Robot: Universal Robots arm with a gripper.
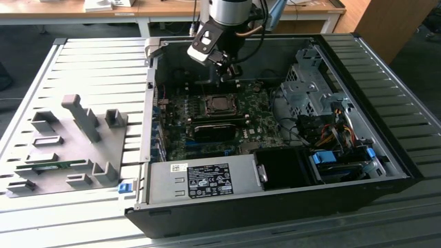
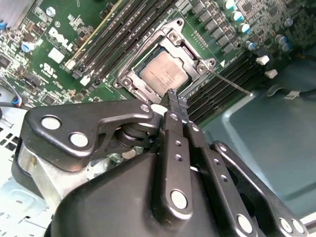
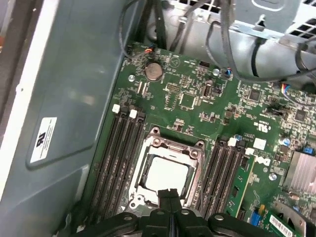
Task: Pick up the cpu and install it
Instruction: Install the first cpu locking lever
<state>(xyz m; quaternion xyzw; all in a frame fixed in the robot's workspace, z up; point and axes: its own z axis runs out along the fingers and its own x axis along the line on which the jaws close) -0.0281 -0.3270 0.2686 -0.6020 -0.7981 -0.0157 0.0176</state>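
Already seated, by the look of it: cpu (image 2: 163,75) lying flat inside the socket frame (image 2: 129,79) on the motherboard (image 3: 197,98), silvery top showing in both wrist views. Gripper (image 2: 174,101) poised just above the socket's edge, fingers pressed together with no gap visible between the tips and nothing held. Seen in the exterior view, hanging over the open computer case (image 1: 386,170), above the socket region. Risk as judged from here: a downward drift of those closed tips could scrape the chip's lid or nudge it askew in the frame, bending contacts underneath; could also snag the thin retention lever (image 2: 227,81) jutting out beside the socket. Memory slots (image 3: 116,158) close on either flank, leaving little sideways margin for error.
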